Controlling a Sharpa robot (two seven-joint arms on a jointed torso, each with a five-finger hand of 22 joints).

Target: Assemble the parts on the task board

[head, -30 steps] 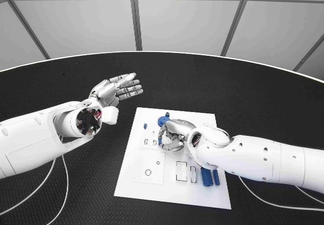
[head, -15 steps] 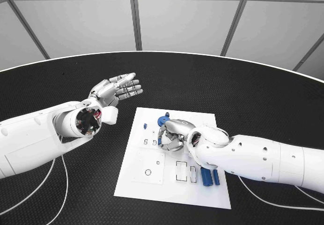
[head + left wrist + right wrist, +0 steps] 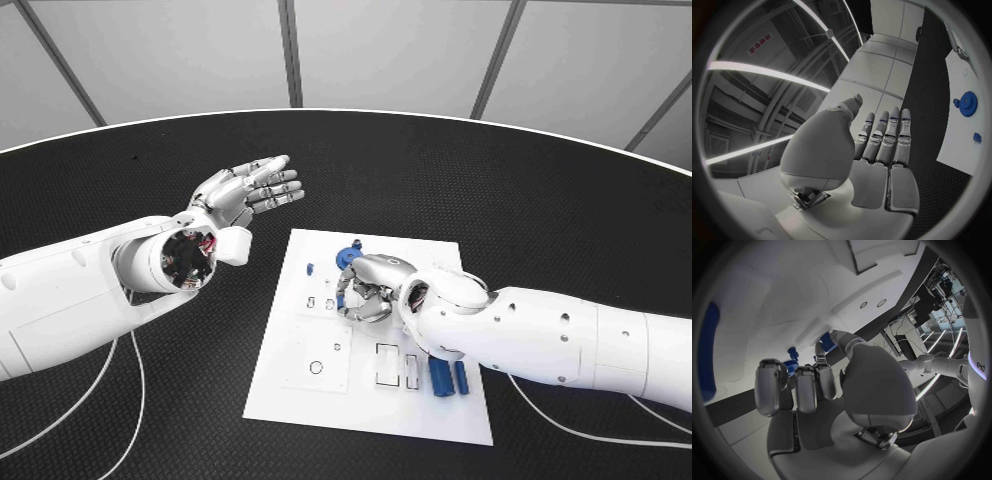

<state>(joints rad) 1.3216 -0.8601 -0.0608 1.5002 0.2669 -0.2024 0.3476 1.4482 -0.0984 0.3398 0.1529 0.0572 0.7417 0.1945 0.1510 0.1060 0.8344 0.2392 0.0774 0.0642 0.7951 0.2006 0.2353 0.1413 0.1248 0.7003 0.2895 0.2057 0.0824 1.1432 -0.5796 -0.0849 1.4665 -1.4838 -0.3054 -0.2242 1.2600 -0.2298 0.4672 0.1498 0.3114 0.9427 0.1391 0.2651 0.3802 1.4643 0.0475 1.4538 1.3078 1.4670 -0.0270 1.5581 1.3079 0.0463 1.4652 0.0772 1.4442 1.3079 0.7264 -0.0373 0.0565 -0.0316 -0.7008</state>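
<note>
Over the task board (image 3: 296,385), right robot hand (image 3: 369,288) curls downward.

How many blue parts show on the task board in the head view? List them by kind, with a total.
Gear: 1
Long bars: 2
Small pieces: 3
Total: 6

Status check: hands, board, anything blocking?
Left hand open, raised off board. Right hand curled over white task board, hold unclear. Blue gear beside it.
</note>
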